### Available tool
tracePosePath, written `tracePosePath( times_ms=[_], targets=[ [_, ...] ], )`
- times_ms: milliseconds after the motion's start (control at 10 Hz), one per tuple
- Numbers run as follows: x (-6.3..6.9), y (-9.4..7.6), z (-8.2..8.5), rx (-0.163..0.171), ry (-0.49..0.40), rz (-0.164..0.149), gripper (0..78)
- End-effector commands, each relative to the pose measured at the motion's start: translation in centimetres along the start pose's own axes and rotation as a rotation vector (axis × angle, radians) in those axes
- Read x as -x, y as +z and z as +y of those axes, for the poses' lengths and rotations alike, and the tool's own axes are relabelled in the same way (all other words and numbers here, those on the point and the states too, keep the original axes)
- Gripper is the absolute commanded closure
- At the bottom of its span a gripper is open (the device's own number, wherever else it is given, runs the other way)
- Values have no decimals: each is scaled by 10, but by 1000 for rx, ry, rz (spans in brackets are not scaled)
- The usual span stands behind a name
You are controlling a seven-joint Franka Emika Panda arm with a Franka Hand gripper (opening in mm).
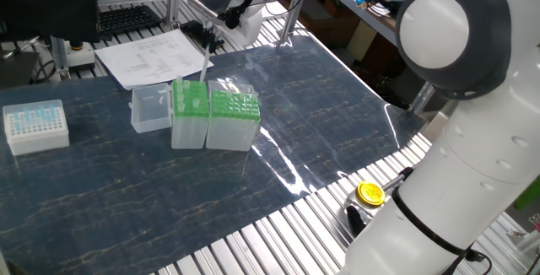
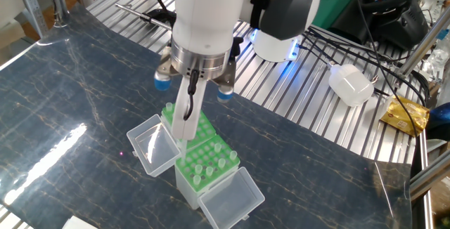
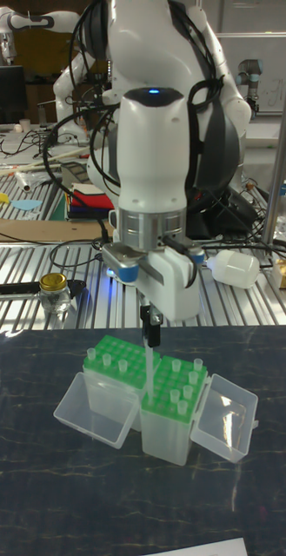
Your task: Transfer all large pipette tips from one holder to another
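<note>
Your fingers [image 3: 151, 326] pinch one long translucent whitish pipette tip [image 3: 148, 369] upright over the two green-topped boxes, its point near the seam between them. Centre it over a free hole in the narrower, taller box [image 3: 171, 408], then lower straight down before releasing.

A robotics lab: a white Franka arm [image 3: 156, 174] stands at a worktop [image 1: 295, 123] of aluminium slats under a dark marbled mat. Green-topped tip racks [image 1: 233, 106], a white tip box [image 1: 35, 126], a plastic bottle [image 2: 351, 83], loose cables [image 2: 365, 39], a keyboard [image 1: 126, 18] and a second robot [image 3: 254, 74] surround it.
</note>
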State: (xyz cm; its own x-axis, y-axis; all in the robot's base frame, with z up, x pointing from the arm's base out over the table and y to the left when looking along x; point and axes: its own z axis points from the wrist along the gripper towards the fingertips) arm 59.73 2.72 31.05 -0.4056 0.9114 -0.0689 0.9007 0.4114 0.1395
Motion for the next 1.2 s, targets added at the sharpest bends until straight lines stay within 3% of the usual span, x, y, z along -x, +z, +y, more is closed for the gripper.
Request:
tracePosePath(
  times_ms=[100,500,900,1000,1200],
  targets=[
    [1,13,-3,-14,-7,8,762],
    [-2,23,5,-51,34,20,762],
    [-3,24,5,-63,28,27,762],
    [-3,24,5,-63,28,28,2],
    [-3,24,5,-63,28,28,2]
  ],
)
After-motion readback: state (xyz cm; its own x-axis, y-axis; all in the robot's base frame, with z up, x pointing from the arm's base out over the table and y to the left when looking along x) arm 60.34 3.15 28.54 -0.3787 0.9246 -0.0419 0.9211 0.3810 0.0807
